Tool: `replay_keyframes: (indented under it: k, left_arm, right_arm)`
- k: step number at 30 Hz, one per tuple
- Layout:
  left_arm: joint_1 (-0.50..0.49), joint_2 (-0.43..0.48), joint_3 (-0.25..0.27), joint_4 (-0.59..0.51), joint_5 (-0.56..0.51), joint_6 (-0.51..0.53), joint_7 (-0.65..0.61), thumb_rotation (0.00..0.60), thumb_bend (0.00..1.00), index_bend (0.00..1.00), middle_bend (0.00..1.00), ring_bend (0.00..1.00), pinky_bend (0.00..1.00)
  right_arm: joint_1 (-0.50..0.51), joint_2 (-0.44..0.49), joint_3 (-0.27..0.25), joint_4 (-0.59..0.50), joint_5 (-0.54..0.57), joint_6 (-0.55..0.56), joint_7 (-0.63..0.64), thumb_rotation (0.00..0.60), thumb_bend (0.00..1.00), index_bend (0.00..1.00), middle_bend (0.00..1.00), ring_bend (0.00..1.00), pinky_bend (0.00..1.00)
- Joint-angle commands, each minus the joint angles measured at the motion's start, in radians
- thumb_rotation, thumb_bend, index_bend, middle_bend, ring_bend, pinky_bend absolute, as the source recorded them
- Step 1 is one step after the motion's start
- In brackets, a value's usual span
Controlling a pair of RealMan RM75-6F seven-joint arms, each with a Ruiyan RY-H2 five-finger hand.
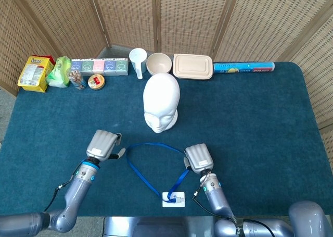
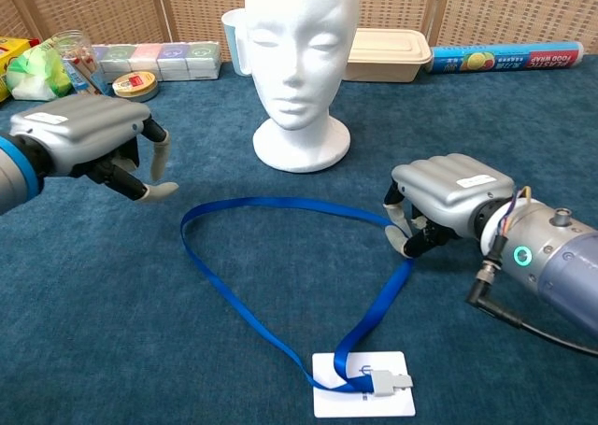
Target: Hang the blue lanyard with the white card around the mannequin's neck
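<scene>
The blue lanyard (image 1: 139, 169) (image 2: 280, 204) lies as a loop on the teal cloth, in front of the white mannequin head (image 1: 162, 101) (image 2: 300, 61). Its white card (image 1: 173, 199) (image 2: 364, 396) lies flat near the front edge. My right hand (image 1: 196, 157) (image 2: 448, 199) sits at the loop's right corner, fingers curled down and pinching the strap. My left hand (image 1: 104, 145) (image 2: 93, 143) hovers just left of the loop. It holds nothing, its fingers are bent and apart, and it does not touch the strap. The mannequin's neck is bare.
Along the back edge stand a yellow snack bag (image 1: 34, 73), a green bag (image 1: 59, 71), a row of small boxes (image 1: 99, 65), a round tin (image 1: 96, 82), a white cup (image 1: 138, 61), a bowl (image 1: 159, 63), a lidded box (image 1: 193, 66) and a blue wrap roll (image 1: 243, 67).
</scene>
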Motion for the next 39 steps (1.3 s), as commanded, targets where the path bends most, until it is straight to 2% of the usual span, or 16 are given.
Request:
replay_keyframes:
  k: [1,10,39]
  left_arm:
    - [-0.016,-0.032,0.002,0.029,-0.013,0.001,0.016,0.423,0.34,0.56,1.00,1.00,1.00]
    - [-0.037,-0.097,0.006,0.086,-0.058,0.005,0.028,0.485,0.34,0.56,1.00,1.00,1.00]
    - [-0.093,-0.181,-0.012,0.171,-0.177,-0.018,0.038,0.486,0.33,0.56,1.00,1.00,1.00]
  right_arm:
    - [0.000,0.002,0.002,0.002,0.002,-0.002,0.002,0.486,0.58,0.65,1.00,1.00,1.00]
    - [-0.001,0.007,0.003,0.007,0.013,-0.016,0.013,0.488,0.58,0.65,1.00,1.00,1.00]
    - [-0.003,0.022,0.004,0.016,0.034,-0.043,0.042,0.490,0.58,0.66,1.00,1.00,1.00]
